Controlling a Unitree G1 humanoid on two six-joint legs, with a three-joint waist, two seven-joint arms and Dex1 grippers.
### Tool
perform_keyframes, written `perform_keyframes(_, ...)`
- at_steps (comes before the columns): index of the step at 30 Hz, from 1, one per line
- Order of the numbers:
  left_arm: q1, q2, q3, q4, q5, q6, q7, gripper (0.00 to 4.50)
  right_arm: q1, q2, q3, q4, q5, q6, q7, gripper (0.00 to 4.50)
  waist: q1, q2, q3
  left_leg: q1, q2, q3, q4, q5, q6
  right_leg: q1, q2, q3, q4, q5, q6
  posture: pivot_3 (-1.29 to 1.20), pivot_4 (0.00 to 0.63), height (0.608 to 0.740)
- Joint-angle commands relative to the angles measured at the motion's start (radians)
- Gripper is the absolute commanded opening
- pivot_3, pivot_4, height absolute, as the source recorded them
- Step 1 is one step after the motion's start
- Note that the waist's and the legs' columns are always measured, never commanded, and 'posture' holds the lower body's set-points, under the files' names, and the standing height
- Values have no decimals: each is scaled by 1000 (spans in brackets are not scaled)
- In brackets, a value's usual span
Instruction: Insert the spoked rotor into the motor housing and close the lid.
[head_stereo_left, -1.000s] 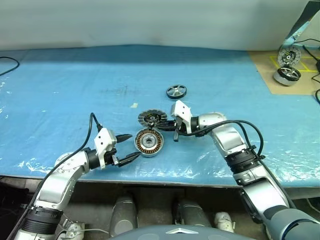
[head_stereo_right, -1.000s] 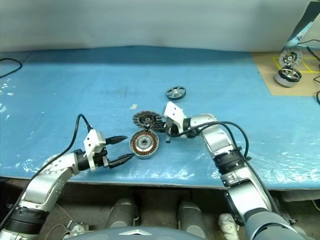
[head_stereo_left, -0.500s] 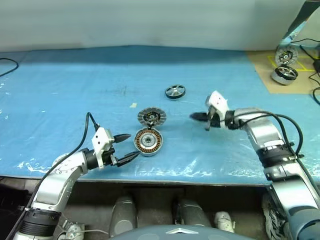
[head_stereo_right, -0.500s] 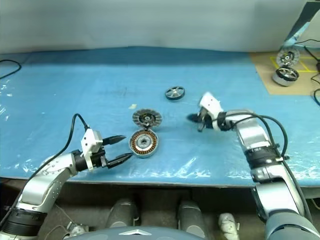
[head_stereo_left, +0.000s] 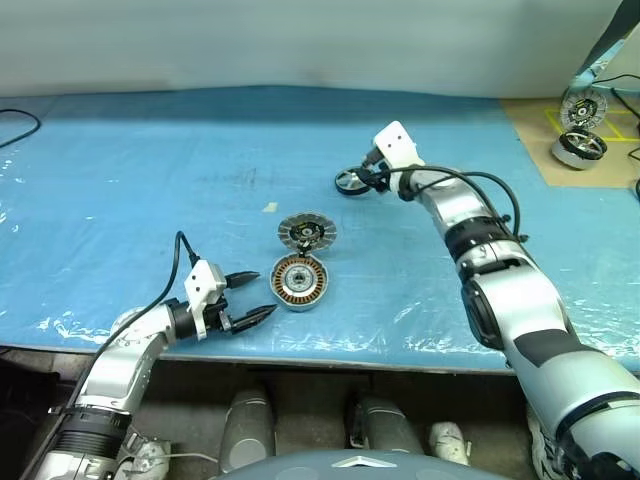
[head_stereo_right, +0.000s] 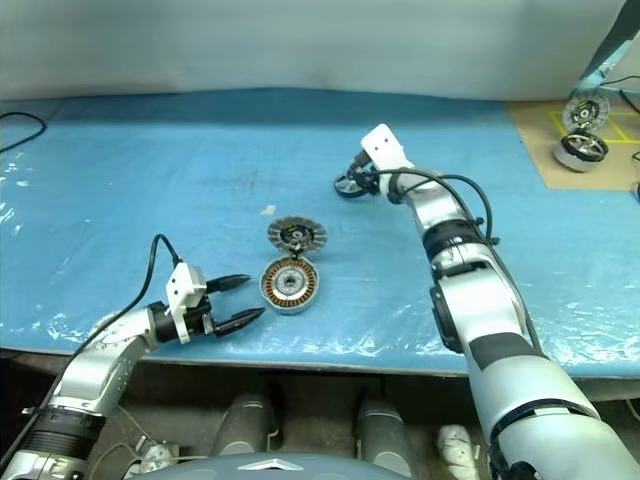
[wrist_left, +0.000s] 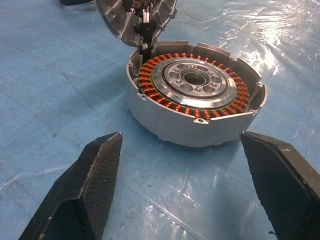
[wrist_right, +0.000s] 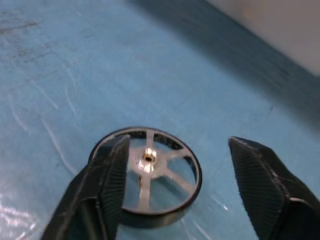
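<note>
The spoked rotor (head_stereo_left: 350, 181) lies flat on the blue table cover, far from me, a dark rim with silvery spokes (wrist_right: 150, 175). My right gripper (wrist_right: 177, 145) is open just over it. One finger (wrist_right: 107, 185) overlaps the rim's edge and the other stands well clear. The motor housing (head_stereo_left: 298, 281), with copper windings (wrist_left: 195, 95), sits near the front. Its lid (head_stereo_left: 306, 231) is swung open behind it, tilted up on the hinge (wrist_left: 135, 17). My left gripper (head_stereo_left: 260, 293) is open and empty, low over the table, a short way left of the housing.
A second motor (head_stereo_left: 578, 148) and a wheel-like part (head_stereo_left: 580, 105) rest on a brown board at the back right. A small scrap (head_stereo_left: 268, 208) lies left of the lid. A black cable (head_stereo_left: 15, 125) curls at the far left. The table's front edge runs just below the left gripper.
My right gripper left the lid's side, swung out and away to the rotor, and went from shut to open. The left gripper sank slightly and stayed open.
</note>
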Motion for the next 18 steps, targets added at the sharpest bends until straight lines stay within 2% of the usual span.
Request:
perform_keyframes(1, 17, -2, 0, -66, 3, -10, 12, 3987, -59, 16, -23, 69, -12, -33, -36, 3978, 1, 0, 0, 0, 1, 0, 1, 0, 0, 0, 0, 0, 0, -1, -1, 0, 150, 740)
perform_keyframes(9, 31, -6, -7, -85, 12, -7, 33, 3987, -56, 46, 11, 156, -92, -17, -61, 3978, 1, 1, 1, 0, 3, 2, 4, -2, -3, 1, 0, 0, 1, -1, -2, 0, 150, 740)
perform_keyframes(18, 24, -6, -10, -101, 15, 6, 45, 3987, -37, 74, 20, 154, -128, -43, -67, 3978, -2, 1, 1, 0, 4, 3, 4, -2, -3, 1, 1, 0, 1, -1, -2, 0, 150, 740)
